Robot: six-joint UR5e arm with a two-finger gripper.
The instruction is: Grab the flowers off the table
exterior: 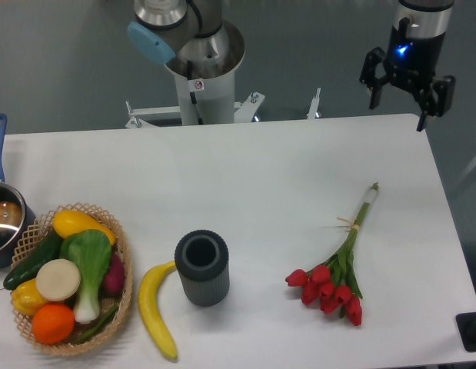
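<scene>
From the fixed camera I see the hand released, fingers spread, above the far right corner of the counter. The flowers lie flat well below it, nearer me, red buds pointing away from the hand.

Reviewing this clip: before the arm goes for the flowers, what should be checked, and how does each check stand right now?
1. Gripper open and empty: ok, fingers spread, nothing between them.
2. Flowers lying flat on the table: ok.
3. Stems free of neighbours: ok, the grey cylinder and banana lie apart to their left.
4. Gripper positioned over the flowers: not ok, it hangs beyond the table's far right corner.
5. String tie tight: cannot tell.
</scene>
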